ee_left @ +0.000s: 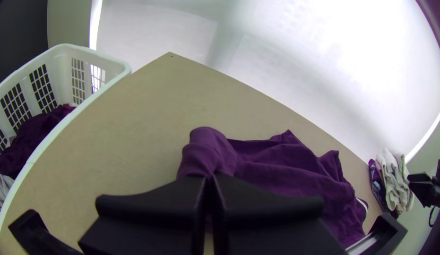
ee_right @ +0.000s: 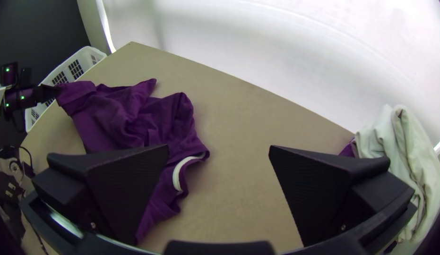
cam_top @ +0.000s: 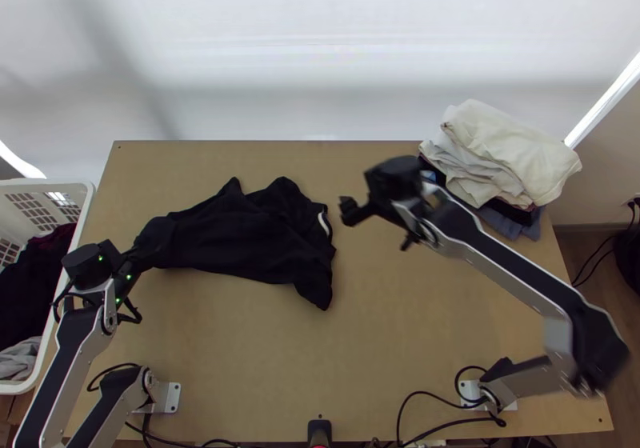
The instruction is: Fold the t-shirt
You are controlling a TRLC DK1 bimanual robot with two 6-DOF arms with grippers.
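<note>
And here's the t-shirt [cam_top: 240, 236], dark and rumpled, lying across the left and middle of the desk [cam_top: 240, 352], no fold in it that anyone could call neat. One end is with the left tool [ee_left: 209, 177], its two fingers pinched together on a bunched bit of cloth over by the white laundry basket [ee_left: 64, 46]. From there the fabric runs towards the middle in loose wrinkles, two peaks poking up along its far side, a curved white band [ee_right: 177, 174] showing near the other end, perhaps the neckline.

Now the right tool [ee_right: 219, 148]: spread wide, nothing between its fingers, over bare wood between the shirt and the pile of cloth [cam_top: 504, 160] at the far right corner. It's well apart from the garment, no contact there!

So which step is this? It looks like the opening one, spreading and straightening the shirt before any real folding, with one hold made and the second to come. The next move calls for the right tool to come across to the white-banded end, get low, and close on an edge, a single layer if it can find one. Then the two could draw apart and pull the creases out. The danger is a grab through several bunched layers, which would just drag the whole heap along and leave it crooked.
</note>
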